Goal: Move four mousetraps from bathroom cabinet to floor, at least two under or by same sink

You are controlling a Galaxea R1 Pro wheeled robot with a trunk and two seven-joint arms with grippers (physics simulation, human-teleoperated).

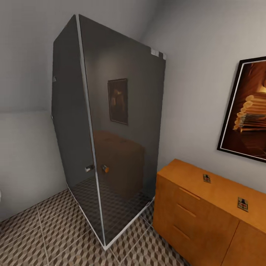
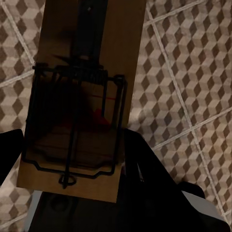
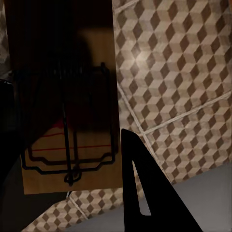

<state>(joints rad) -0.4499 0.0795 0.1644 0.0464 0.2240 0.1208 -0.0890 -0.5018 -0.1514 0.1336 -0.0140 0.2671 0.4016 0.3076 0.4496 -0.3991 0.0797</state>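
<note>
The orange-brown cabinet [image 1: 184, 218] stands at the lower right of the head view, against the wall. Two mousetraps lie flat on its top, one [image 1: 207, 178] nearer the shower and one [image 1: 242, 204] further right. In the left wrist view my left gripper [image 2: 77, 162] is shut on a third mousetrap [image 2: 92, 58], a tan board with dark wire and a red mark, held above the cube-patterned bathroom floor [image 2: 193, 72]. My right gripper [image 3: 70, 162] is likewise shut on a fourth mousetrap [image 3: 63, 96] over the same tiles [image 3: 174, 63]. The sink is out of view.
A tall dark-glass shower enclosure [image 1: 111, 129] with a chrome frame stands in the corner, left of the cabinet. A framed picture [image 1: 247, 111] hangs on the wall above the cabinet. Patterned floor tiles [image 1: 44, 229] spread in front of the shower.
</note>
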